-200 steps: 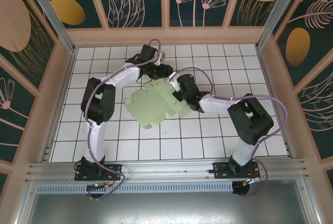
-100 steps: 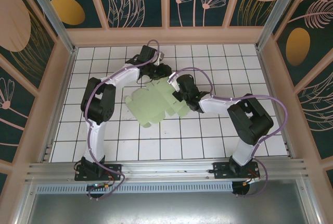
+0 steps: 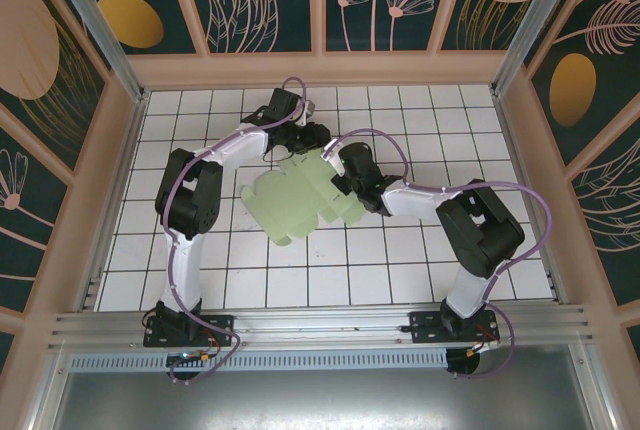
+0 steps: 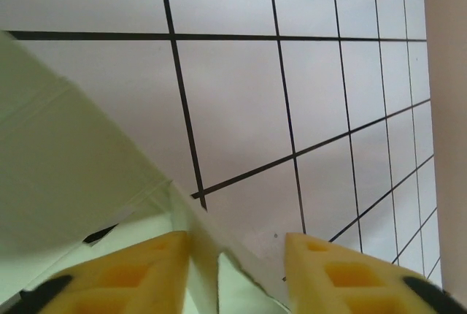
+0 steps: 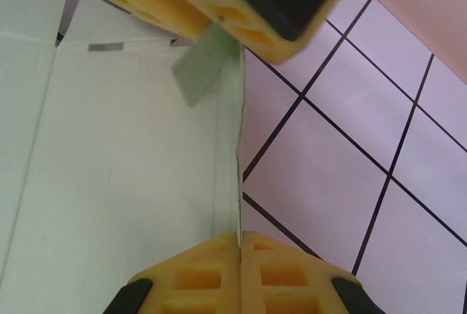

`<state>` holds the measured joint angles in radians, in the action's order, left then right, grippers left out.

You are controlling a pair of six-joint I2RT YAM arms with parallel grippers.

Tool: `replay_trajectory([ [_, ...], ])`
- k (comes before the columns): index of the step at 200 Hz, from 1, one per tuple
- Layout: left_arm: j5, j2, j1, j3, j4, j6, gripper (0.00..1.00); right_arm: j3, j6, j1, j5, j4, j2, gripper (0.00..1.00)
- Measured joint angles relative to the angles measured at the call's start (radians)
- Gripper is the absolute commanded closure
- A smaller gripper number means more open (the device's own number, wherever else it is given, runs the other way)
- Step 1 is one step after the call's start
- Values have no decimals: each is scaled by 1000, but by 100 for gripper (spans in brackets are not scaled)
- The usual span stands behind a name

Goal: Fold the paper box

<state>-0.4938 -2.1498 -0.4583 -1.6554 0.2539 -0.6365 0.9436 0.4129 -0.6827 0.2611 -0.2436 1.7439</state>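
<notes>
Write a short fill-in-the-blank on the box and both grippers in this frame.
1. The paper box is pale ____ card.
2. The right gripper is ____ on the box's edge.
3. The left gripper has its fingers ____, with a card edge between them.

Missing words: green; shut; apart.

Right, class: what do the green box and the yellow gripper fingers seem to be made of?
Box: thin matte card, probably paper; it shows crisp creases and a thin edge. Fingers: matte yellow plastic, perhaps printed or moulded; square hollows show in them.
</notes>
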Motion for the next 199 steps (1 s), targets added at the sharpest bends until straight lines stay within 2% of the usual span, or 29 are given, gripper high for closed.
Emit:
replay_trajectory([
  [4, 0, 0, 0, 1, -1, 0, 62, 0, 0, 0, 0, 0, 0, 100],
  [14, 1, 0, 0, 1, -3, -1, 78, 0, 0, 0, 0, 0, 0, 100],
  [26, -1, 0, 1, 4, -7, 2, 79, 1, 0, 0, 1, 0, 0, 100],
  [32, 0, 2, 1, 5, -9, 0, 72, 1, 0, 0, 1, 0, 0, 100],
  [53, 9, 14, 0, 27, -23, 3, 26, 1, 0, 0, 3, 0, 0, 100],
  [73, 35, 50, 0, 72, -42, -1, 5, 1, 0, 0, 3, 0, 0, 100],
  [82, 51, 76, 0, 100, -55, 7, 1, 1, 0, 0, 1, 0, 0, 100],
  [139, 163, 330, 39, 365, -183, 46, 1, 10, -8, 63, -117, 67, 0, 100],
  [169, 154, 447, 126, 550, -284, 53, 3, 10, -28, 108, -193, 92, 0, 100],
  [199, 125, 454, 200, 645, -309, 79, 7, 9, -42, 128, -255, 94, -8, 100],
])
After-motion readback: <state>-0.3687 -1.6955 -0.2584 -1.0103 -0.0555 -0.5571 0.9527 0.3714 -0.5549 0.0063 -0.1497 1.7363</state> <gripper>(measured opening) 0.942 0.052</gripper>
